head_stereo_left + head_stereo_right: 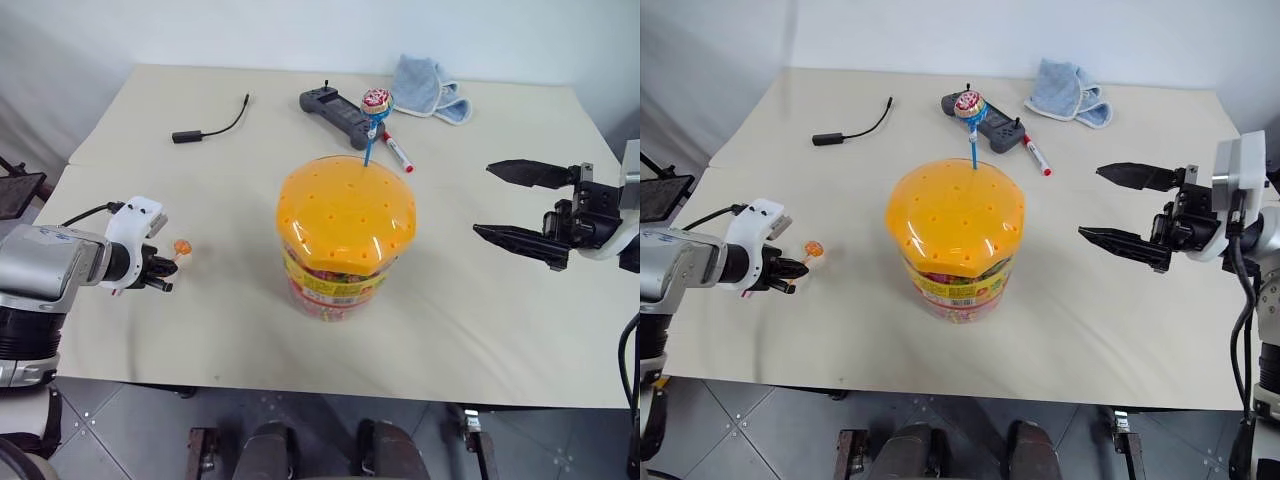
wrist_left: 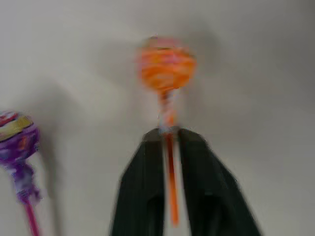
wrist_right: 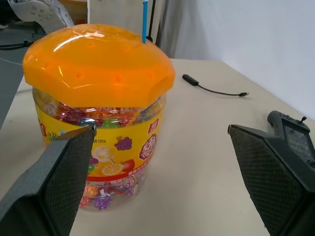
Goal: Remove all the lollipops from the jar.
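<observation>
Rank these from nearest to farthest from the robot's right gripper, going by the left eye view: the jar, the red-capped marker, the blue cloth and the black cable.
From the right gripper:
1. Red-capped marker, on the table just behind the jar. The jar, at the table's centre, is about as near, too close to call.
2. Blue cloth, at the table's far edge.
3. Black cable, far across on the left side.

Clear jar (image 1: 335,280) with dotted orange lid at table center; blue-stick lollipop (image 1: 376,101) stuck upright at 12 o'clock; orange lollipop (image 1: 181,247) seen at 9 o'clock.

Three lollipops (image 2: 166,66), one jar (image 1: 340,240), one marker (image 1: 398,152), one cloth (image 1: 428,88)
</observation>
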Controlling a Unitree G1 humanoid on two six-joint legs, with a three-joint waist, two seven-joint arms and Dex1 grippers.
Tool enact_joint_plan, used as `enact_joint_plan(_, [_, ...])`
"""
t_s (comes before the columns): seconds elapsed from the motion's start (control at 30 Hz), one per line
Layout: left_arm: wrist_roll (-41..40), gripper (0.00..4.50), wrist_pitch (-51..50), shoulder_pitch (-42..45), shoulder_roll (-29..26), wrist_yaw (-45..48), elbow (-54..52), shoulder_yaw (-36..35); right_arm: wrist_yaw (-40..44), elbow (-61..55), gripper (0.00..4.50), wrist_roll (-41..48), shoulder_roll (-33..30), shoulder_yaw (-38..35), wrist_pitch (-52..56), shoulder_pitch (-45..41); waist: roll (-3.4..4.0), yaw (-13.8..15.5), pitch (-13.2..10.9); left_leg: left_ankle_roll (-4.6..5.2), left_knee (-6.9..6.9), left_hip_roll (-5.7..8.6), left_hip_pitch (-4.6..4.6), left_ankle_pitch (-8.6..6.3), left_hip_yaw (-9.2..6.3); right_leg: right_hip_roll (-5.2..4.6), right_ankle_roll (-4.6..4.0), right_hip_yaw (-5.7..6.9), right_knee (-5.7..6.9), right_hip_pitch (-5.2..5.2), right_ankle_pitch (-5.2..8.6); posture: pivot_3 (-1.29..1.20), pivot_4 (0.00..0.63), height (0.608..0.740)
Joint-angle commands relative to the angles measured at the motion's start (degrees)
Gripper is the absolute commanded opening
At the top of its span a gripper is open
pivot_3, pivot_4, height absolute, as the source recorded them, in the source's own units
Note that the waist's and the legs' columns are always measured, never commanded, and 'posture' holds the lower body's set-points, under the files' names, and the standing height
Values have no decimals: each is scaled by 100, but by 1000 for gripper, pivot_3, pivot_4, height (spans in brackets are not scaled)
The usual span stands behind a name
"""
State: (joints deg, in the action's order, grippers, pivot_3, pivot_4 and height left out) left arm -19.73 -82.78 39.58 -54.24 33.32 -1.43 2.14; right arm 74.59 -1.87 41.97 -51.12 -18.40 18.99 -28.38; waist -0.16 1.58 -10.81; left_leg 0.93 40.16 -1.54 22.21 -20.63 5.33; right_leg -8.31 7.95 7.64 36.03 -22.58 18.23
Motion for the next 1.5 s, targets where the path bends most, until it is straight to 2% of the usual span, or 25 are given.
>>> enact_joint_plan(0.03, [-79,1659,-49,200,-43,3,-244,-255,34,-75,4500,54,-37,-139,-73,-92,0,-12,0,0,0,0,0,0,0,0,0,0,0,0,0,0,150,740])
enact_joint_plan(0.3, [-572,4108,-353,892,-457,392,-863,-588,43,-106,4500,59,-131,-284,-72,-6,0,-22,0,0,-1,-1,0,0,1,0,0,-1,0,-1,0,0,150,740])
enact_joint_plan(0.37, [-699,4455,-261,1118,-534,529,-897,-637,28,-125,4500,55,-136,-313,-83,23,0,-19,0,0,-2,-1,-1,0,1,0,0,-1,0,-1,0,0,150,740])
enact_joint_plan(0.47, [-799,4455,4,1319,-533,669,-842,-649,16,-133,4500,50,-137,-342,-96,43,0,-20,0,0,-1,-1,-2,0,2,0,0,-3,1,-1,0,0,150,740])
enact_joint_plan(0.57, [-962,4455,939,1468,-392,1164,-741,-687,10,-113,4500,28,-147,-371,-133,45,0,-21,0,0,-1,-1,-1,0,2,0,0,-1,0,-2,0,0,150,740])
enact_joint_plan(0.7, [-1240,4455,3636,1453,774,2250,-255,-1076,29,-180,4500,107,-162,-510,-131,55,-2,45,1,0,8,2,2,0,-1,-4,0,3,2,2,0,0,150,740])
enact_joint_plan(0.9, [-1305,4455,5789,2068,1954,3720,1206,-917,101,-482,4500,562,-200,-908,85,217,-4,-7,2,2,13,3,8,-1,3,-2,1,13,3,-1,-1,0,150,740])
enact_joint_plan(1.17, [-865,4455,6785,3079,2823,4758,3129,-384,-144,-1458,4500,1267,-193,-1704,558,1160,-4,-7,2,9,16,7,7,-5,5,-4,5,12,2,2,-3,0,150,740])
enact_joint_plan(1.47, [-425,4455,7356,3937,3479,5394,4587,-112,-787,-2090,4500,1283,32,-2190,494,1939,-4,-2,2,13,19,9,9,-7,4,-5,7,12,0,1,-4,0,150,740])
enact_joint_plan(1.5, [-358,4278,7467,4030,3528,5430,4698,-91,-829,-2132,4500,1278,51,-2233,466,2003,-4,2,2,13,19,9,9,-7,5,-5,7,11,0,1,-4,0,150,740])
